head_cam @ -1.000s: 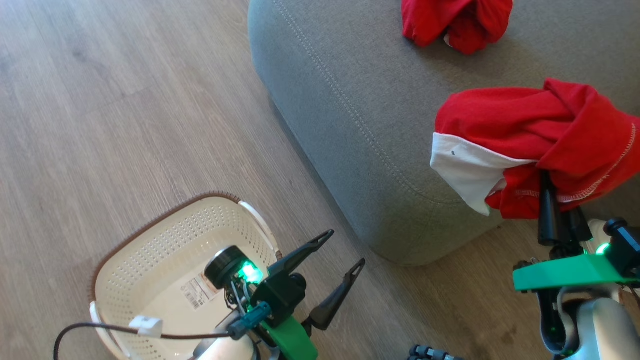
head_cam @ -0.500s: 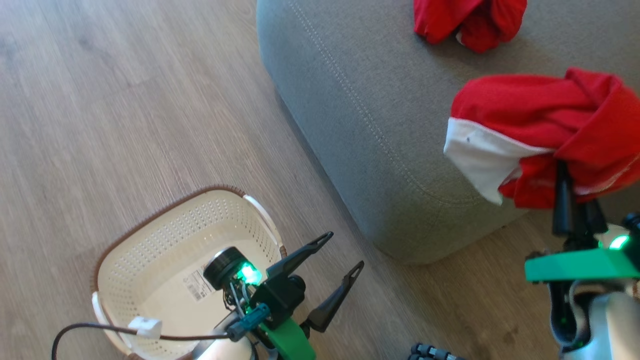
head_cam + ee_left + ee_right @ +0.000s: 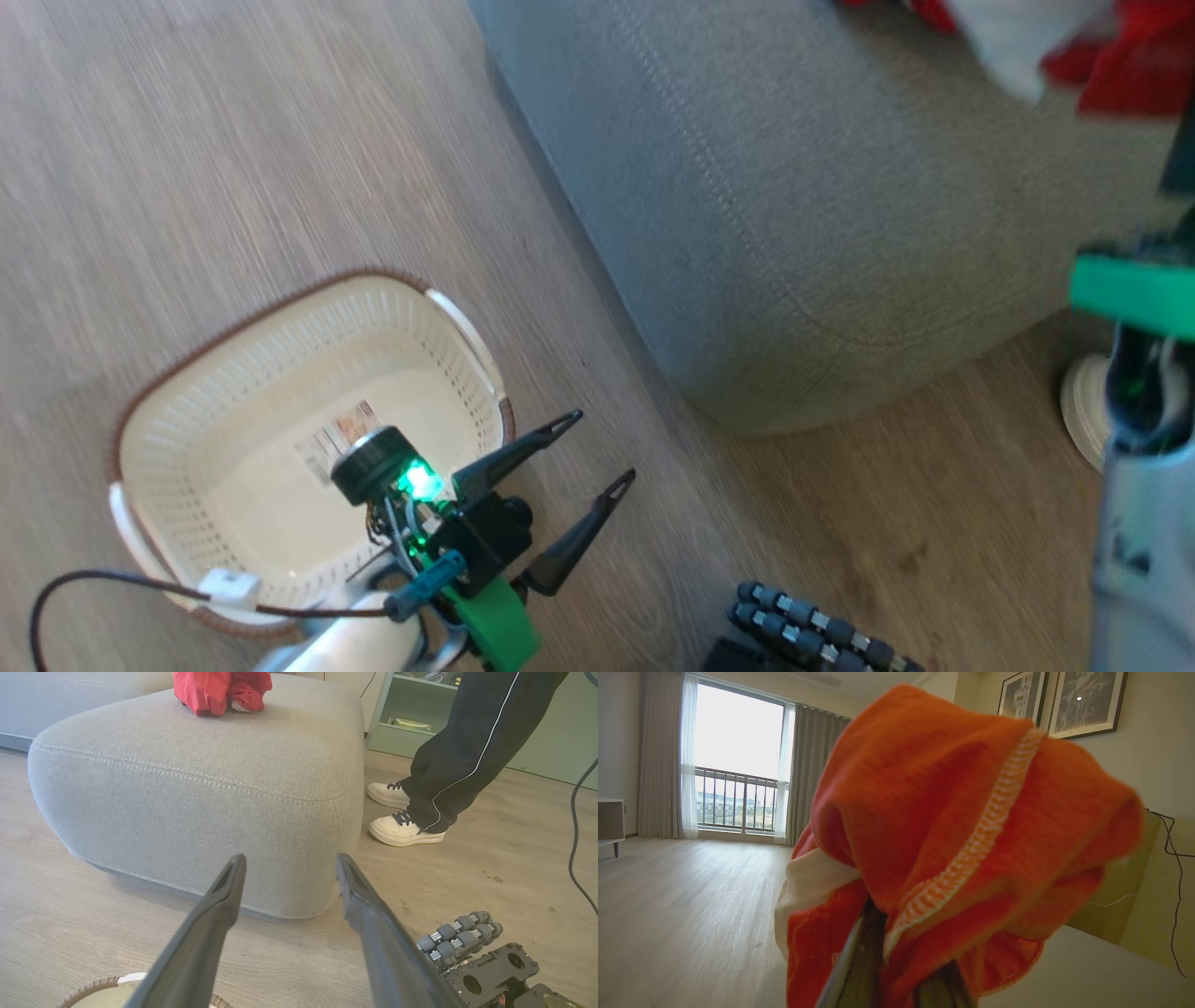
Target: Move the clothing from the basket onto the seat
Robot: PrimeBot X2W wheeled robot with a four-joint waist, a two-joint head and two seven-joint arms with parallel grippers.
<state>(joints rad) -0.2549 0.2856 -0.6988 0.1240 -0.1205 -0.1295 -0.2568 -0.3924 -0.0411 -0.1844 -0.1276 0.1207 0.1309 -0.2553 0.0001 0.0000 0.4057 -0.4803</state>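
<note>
The cream perforated basket (image 3: 187, 411) stands on the floor at lower left, holding only its label sticker (image 3: 333, 436). Just right of it, my left gripper (image 3: 597, 448) is open and holds nothing; in its wrist view the spread gripper (image 3: 289, 858) faces the grey seat (image 3: 210, 788). One red garment (image 3: 219, 690) lies on that seat's far side. The second red garment (image 3: 948, 812), with a white panel (image 3: 808, 882), hangs over my right gripper (image 3: 896, 952), which is shut on it. In the head view, this garment (image 3: 1120, 65) is blurred over the seat (image 3: 794, 187).
A person in dark trousers and white shoes (image 3: 404, 830) stands on the wood floor beyond the seat's right side; one shoe (image 3: 1083, 411) shows beside my right arm. My base's grey rollers (image 3: 812, 625) sit low in front. A dark cable (image 3: 93, 583) trails across the basket's near rim.
The head camera has shifted. Beyond that shift, my right gripper has carried the red garment up and farther over the seat. The left gripper stays open beside the basket.
</note>
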